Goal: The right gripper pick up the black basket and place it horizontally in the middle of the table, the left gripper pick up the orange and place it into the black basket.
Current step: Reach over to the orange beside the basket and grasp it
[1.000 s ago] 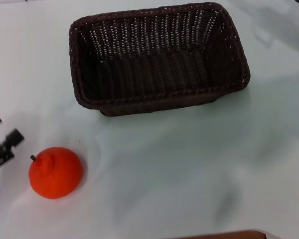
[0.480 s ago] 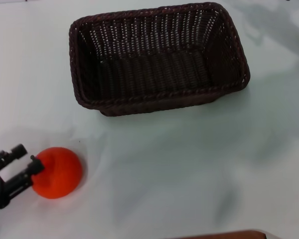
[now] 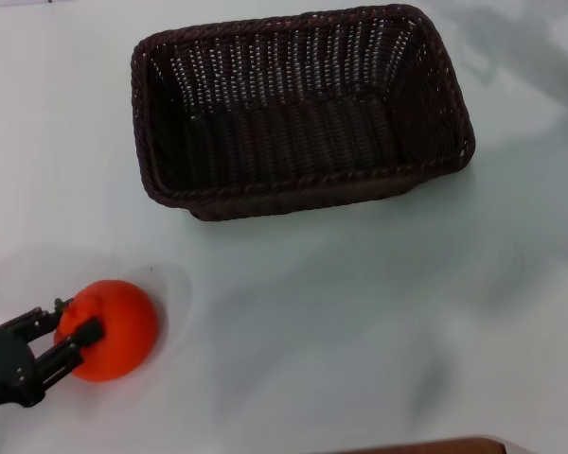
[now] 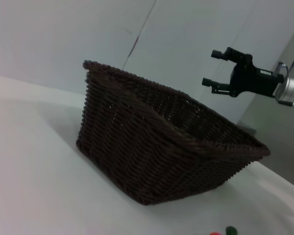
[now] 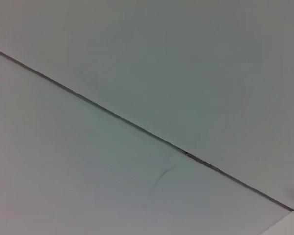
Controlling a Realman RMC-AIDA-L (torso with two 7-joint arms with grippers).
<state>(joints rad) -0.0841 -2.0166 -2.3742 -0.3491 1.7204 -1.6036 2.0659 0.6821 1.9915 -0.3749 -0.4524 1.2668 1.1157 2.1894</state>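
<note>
Your left gripper (image 3: 68,331) sits at the orange (image 3: 109,328) near the table's (image 3: 360,322) front-left corner, fingers apart, straddling its left side; the basket (image 3: 298,113) lies far-right of it, long axis crosswise; the right gripper (image 4: 219,71) hangs open beyond the basket.

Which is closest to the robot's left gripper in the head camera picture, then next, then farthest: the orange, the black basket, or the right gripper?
1. The orange: between the left gripper fingers, near left of the table.
2. The black basket: farther back, mid-table.
3. The right gripper: beyond the basket's right end, raised off the table.
</note>
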